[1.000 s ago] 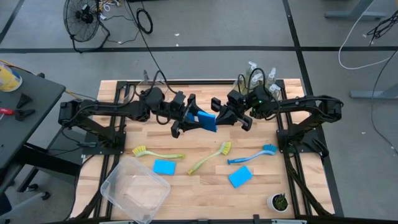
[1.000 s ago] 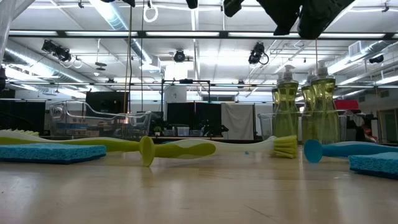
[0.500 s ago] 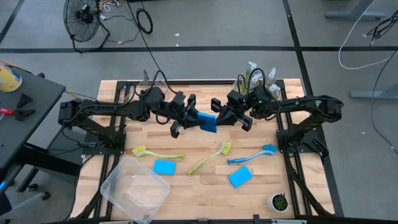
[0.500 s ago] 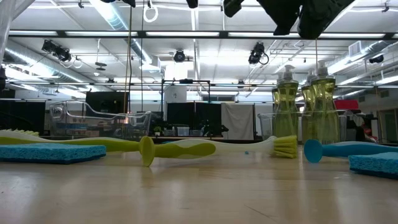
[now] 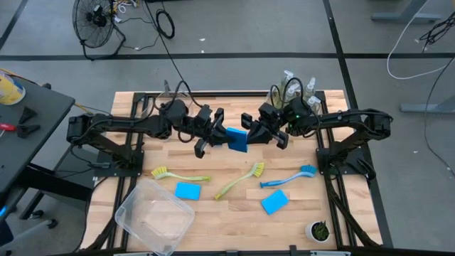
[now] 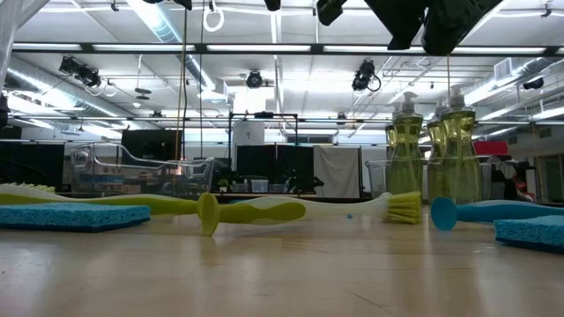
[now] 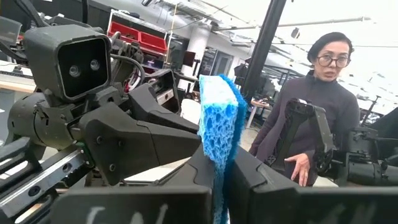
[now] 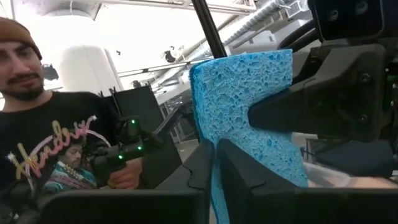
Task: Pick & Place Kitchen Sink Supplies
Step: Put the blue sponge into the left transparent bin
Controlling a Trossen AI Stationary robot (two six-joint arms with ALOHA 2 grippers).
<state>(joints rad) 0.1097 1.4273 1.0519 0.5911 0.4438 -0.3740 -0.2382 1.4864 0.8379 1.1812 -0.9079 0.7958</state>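
My left claw (image 5: 223,135) is clamped on the blue sponge (image 5: 237,139), held above the bench (image 5: 213,213). Opposite, my right claw (image 5: 249,134) pinches the same sponge's other edge between its fingers.

Sponge (image 8: 249,106) porous, rough foam (blue); table (image 5: 234,213) pale wood planks; bin (image 5: 153,217) clear glossy plastic.

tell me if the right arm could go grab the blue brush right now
Probably not yet: the right claw is shut on the held sponge, which the left claw also grips. The blue brush lies uncovered on the table below it.
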